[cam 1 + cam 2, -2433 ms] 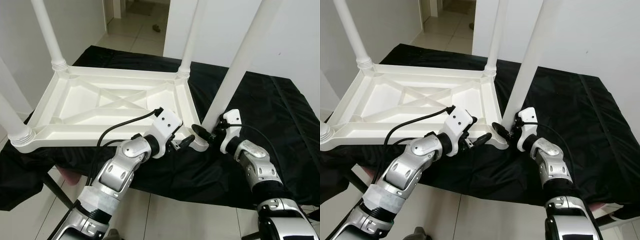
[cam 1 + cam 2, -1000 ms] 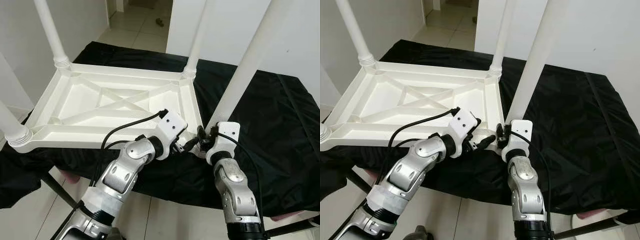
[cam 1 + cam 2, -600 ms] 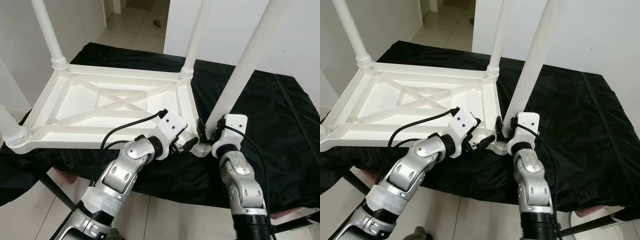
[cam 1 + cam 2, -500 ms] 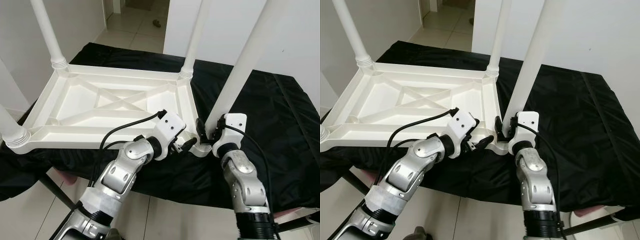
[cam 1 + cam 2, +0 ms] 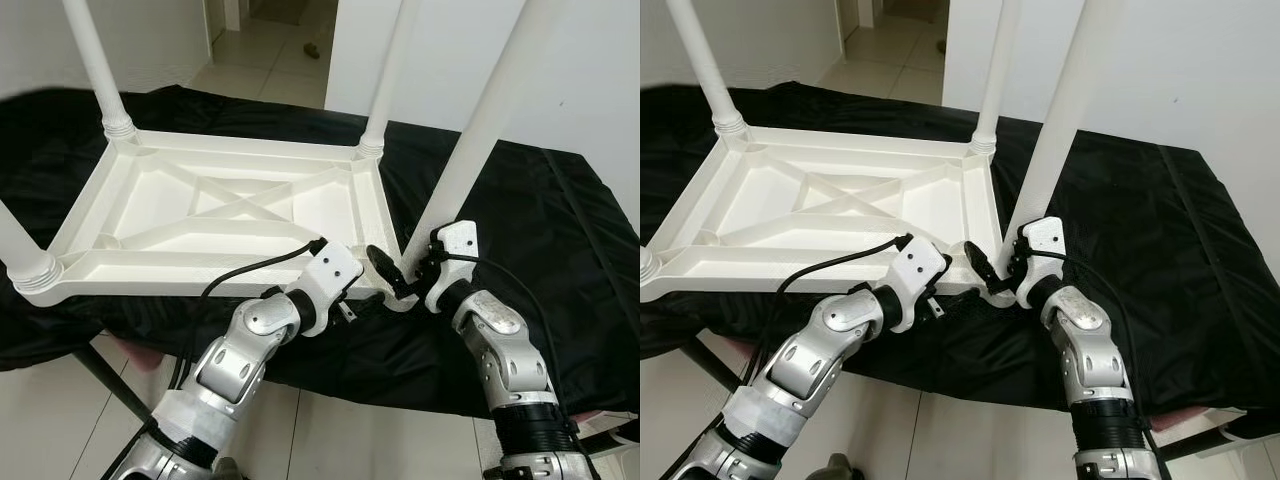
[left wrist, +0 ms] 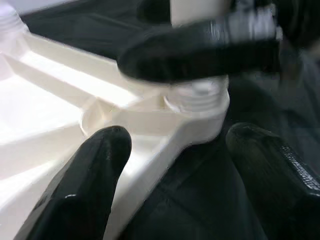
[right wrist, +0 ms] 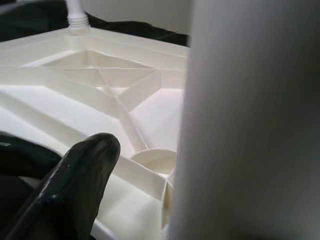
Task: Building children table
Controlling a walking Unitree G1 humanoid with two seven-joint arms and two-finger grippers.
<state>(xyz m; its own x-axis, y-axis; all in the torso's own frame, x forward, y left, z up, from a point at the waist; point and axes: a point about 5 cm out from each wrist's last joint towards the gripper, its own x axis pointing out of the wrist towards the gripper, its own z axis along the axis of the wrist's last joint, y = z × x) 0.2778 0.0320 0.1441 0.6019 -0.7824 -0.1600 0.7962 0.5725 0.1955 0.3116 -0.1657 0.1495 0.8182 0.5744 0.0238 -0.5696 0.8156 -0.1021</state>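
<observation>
A white plastic children's table [image 5: 150,268] lies upside down on a black cloth. The near-right leg [image 5: 470,130] stands tilted in the corner socket [image 6: 197,97]. My right gripper [image 5: 400,262] is at the foot of this leg, open. One of its fingers [image 7: 80,180] sticks out toward the tabletop with a gap to the leg [image 7: 250,120], and the other is hidden behind the leg. My left gripper [image 6: 177,137] is open at the same corner, one finger on each side of the socket's rim, just below the near edge [image 5: 935,300].
Three other legs stand upright: far left [image 5: 95,60], far right [image 5: 390,70] and near left [image 5: 15,250]. The black cloth [image 5: 560,230] hangs over the front edge of its support. Tiled floor lies below me, with a white wall behind and a doorway at the back.
My right gripper's wrist has turned and its visible finger has swung away from the leg toward the tabletop. My left gripper has slipped a little lower along the near edge.
</observation>
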